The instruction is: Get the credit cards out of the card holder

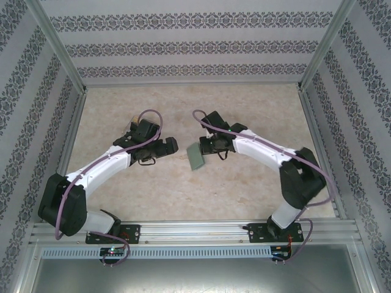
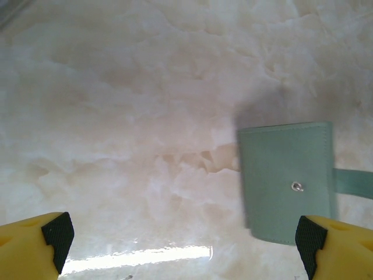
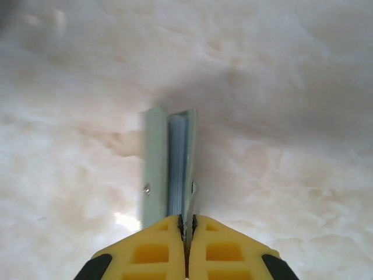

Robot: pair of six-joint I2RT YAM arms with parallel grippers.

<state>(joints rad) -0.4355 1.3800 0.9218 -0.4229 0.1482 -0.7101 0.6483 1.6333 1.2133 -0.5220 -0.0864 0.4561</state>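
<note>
No writing, label, brand or number can be read anywhere. The back wall [image 1: 183, 46] carries only bands of ornamental pattern, and the card holder [image 2: 280, 169] bears just a plain metal snap stud [image 2: 297, 186].

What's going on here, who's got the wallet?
The right gripper is shut on the strap of the grey-green card holder. It holds the card holder edge-on to its own camera, slightly parted, so the pale inner panels show. The left gripper is open, facing the side with the snap and not touching it. The credit cards are not out yet.
</note>
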